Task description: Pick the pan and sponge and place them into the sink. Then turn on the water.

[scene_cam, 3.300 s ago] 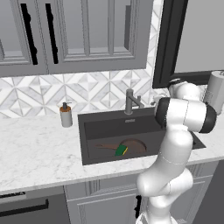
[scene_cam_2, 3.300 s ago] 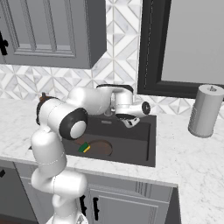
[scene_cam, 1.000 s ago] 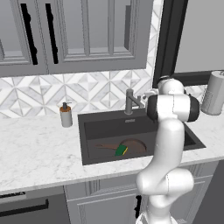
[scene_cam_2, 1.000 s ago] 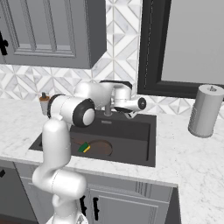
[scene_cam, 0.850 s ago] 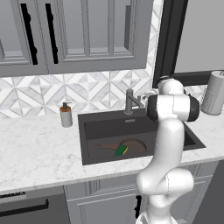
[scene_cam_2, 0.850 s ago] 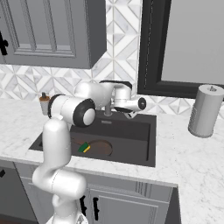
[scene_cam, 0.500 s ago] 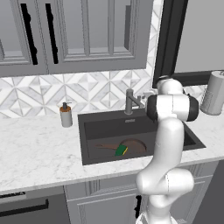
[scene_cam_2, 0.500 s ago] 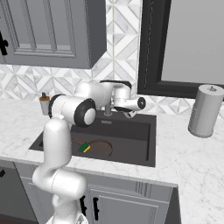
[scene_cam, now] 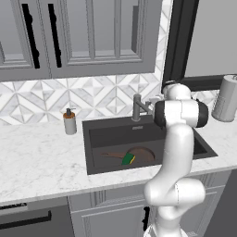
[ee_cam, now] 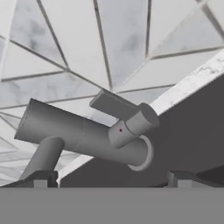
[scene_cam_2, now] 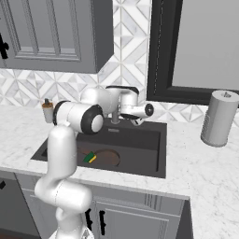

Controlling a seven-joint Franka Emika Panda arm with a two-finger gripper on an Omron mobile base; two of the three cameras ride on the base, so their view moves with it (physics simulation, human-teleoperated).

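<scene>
Left base view: the pan lies in the sink with the sponge resting on it; a soap bottle stands on the counter. Right base view: the tool hovers beside the faucet, above the sink's back edge. Hand view: the tool's fingertips stand apart, just before the faucet's side lever.

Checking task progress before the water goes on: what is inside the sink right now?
Inside the sink lie the pan and, on it, the sponge. The arm covers the basin's right part.
</scene>
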